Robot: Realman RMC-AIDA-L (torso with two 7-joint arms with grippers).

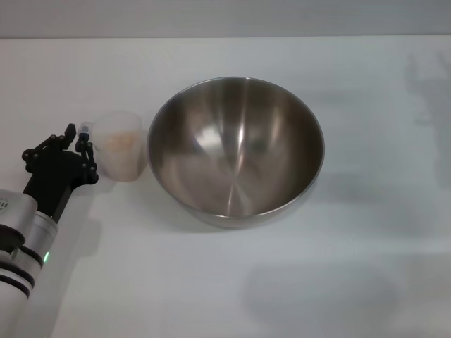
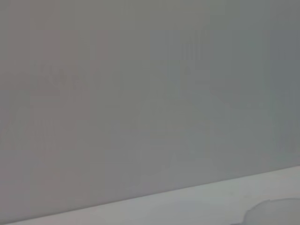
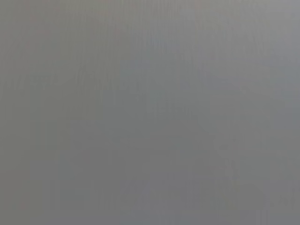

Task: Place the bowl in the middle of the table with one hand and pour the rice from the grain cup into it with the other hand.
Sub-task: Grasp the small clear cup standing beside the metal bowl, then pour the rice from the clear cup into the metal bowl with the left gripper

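Over on the left edge of the head view: left gripper, black two-finger thing on a silver-grey cylindrical arm with a small green light glowing on it, reaching in from the lower left corner. Fingertips right up against the handle side of the grain cup, a small clear plastic measuring cup standing upright. Those fingers aren't pinched on the handle, still parted; honestly can't tell whether they're closing.

Inside the cup: rice, a pale beige mass of small grains, looks like it fills the lower part.

Just to the right of the cup, close enough to nearly touch or maybe touching: the bowl, big round stainless-steel mixing bowl, shiny brushed silver inside, sitting upright roughly mid-table and holding nothing visible.

Under all of it: the table, plain white flat top, with a few soft grey shadows toward the right and lower middle.

Left wrist view: mostly blank grey, plus a strip of white table edge. Right wrist view: flat grey only. Right gripper nowhere in sight.
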